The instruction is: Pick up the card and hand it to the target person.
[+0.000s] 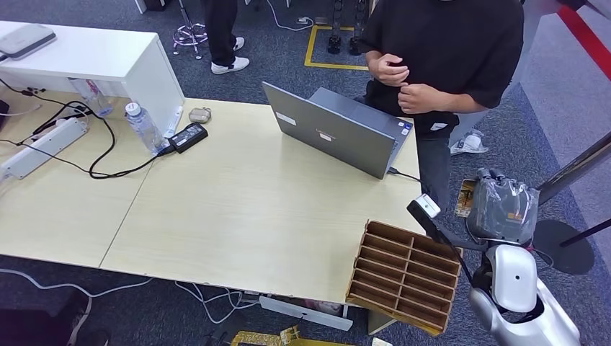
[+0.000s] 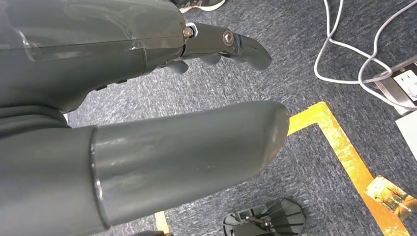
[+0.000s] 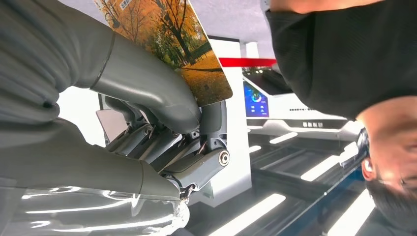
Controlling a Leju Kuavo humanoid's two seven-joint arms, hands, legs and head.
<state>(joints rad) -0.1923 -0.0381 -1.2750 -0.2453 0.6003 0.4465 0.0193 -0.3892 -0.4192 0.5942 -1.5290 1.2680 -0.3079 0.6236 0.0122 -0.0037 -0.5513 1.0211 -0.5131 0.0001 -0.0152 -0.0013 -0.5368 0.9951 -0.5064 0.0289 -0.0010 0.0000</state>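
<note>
1. The robot's right hand [image 1: 502, 209] is raised beside the right edge of the pale wooden table [image 1: 238, 209], its grey back facing the head camera.
2. In the right wrist view, the right hand [image 3: 162, 128] pinches a glossy card printed with orange autumn trees [image 3: 172, 44] between its thick grey thumb and its darker fingers [image 3: 206, 164].
3. In the head view the card [image 1: 466, 197] shows as a thin orange-brown edge at the left side of the raised hand.
4. A person in a black short-sleeved shirt [image 1: 447, 50] stands at the far right corner of the table, both of the person's hands held close to the chest and apart from the robot's hand.
5. The right wrist view shows the same black shirt [image 3: 339, 54] near the card, not touching it.
6. The left hand [image 2: 147, 123] hangs over the dark grey carpet [image 2: 295, 59]; its thumb and fingers are apart and hold nothing.
7. A yellow tape line [image 2: 344, 152] and white cables [image 2: 344, 54] lie on the carpet below it.
8. A brown cardboard organiser with rows of slots [image 1: 407, 274] sits at the table's near right corner, just beside the right arm.
9. An open grey laptop [image 1: 339, 130] stands on the table in front of the person.
10. A clear plastic water bottle [image 1: 143, 126], a black power adapter [image 1: 189, 135] and a white power strip [image 1: 43, 146] lie towards the table's far left.
</note>
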